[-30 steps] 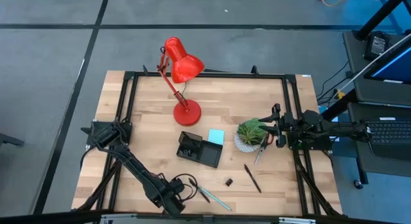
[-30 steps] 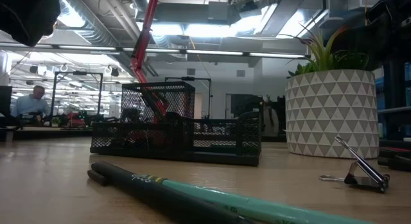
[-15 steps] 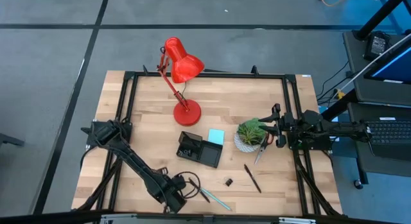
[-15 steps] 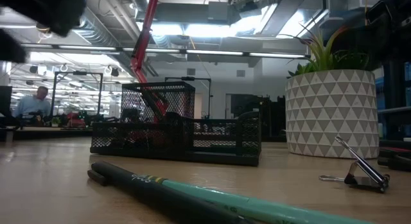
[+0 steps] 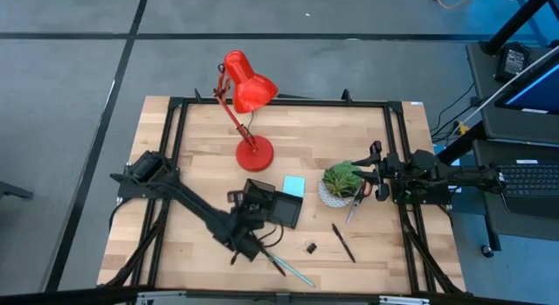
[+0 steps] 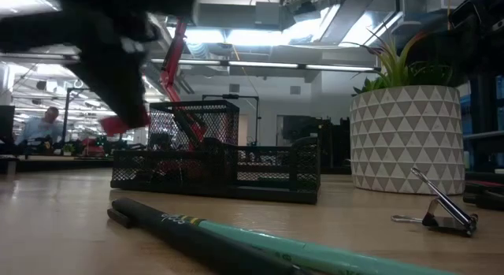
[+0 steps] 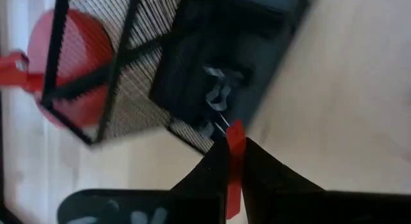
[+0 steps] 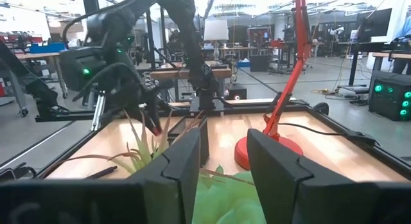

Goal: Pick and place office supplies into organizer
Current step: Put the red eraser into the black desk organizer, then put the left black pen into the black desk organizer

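Left arm swung up off the table's front edge a second ago and is now at the low black mesh desk organizer (image 6: 260,171). My left gripper (image 7: 234,144) hangs just in front of the organizer's front wall and a bit above its rim. Its fingers went from partly apart to pinched together on a small thin red item (image 7: 235,129), can't tell exactly what it is. So I read the pick as done and this as the carry: item is lifted, not yet over a compartment, next is to ease in over the organizer and let go. The nearest compartment already has something small and pale in it. Slim piece held by its edge, could twist in the pinch. The other supplies haven't moved. The long teal plastic pen (image 5: 293,272) and tiny black binder clip (image 5: 310,248) lie in front of the organizer. The thin dark pen (image 5: 342,242) is front-right of it, and the light blue square sticky-note pad (image 5: 293,185) touches or nearly touches its back-right side. The red-handled scissors (image 5: 356,198) lie to the organizer's right, beyond the green plant in its white patterned pot (image 5: 339,184). My right gripper (image 5: 371,178) hasn't moved either: waiting right of the organizer behind that plant, fingers apart, nothing seen between them
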`<action>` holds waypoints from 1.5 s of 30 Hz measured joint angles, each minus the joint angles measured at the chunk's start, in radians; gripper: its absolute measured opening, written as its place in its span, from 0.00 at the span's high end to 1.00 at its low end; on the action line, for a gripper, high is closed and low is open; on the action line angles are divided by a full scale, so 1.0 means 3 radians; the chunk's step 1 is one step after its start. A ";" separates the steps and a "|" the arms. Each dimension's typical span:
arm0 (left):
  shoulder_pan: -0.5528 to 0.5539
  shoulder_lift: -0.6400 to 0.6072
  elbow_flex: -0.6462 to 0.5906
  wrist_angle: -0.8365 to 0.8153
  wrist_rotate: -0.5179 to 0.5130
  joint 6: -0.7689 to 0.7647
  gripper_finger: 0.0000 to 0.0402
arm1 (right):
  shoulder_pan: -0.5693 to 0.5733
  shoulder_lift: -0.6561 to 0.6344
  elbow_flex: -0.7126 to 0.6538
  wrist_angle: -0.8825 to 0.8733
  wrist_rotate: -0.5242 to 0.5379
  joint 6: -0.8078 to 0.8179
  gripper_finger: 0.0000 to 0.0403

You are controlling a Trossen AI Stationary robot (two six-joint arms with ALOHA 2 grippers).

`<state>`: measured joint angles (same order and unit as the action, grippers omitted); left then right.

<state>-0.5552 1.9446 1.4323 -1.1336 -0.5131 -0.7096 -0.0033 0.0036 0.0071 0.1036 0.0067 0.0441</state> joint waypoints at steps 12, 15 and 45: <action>0.0332 0.0001 -0.0064 0.0264 0.0022 0.0592 0.97 | -0.0001 0.0000 0.0000 -0.0017 0.0000 -0.0003 0.67; 0.0376 0.0030 -0.0064 0.0295 0.0094 0.0613 0.97 | -0.0001 0.0000 0.0000 -0.0018 0.0000 -0.0002 0.67; 0.0418 0.0018 -0.0046 0.0164 0.0189 0.0600 0.78 | 0.0000 0.0000 0.0000 -0.0039 0.0000 0.0006 0.67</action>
<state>-0.4297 1.9501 1.4185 -1.0843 -0.4564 -0.5296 -0.0032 0.0036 0.0071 0.0917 0.0067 0.0460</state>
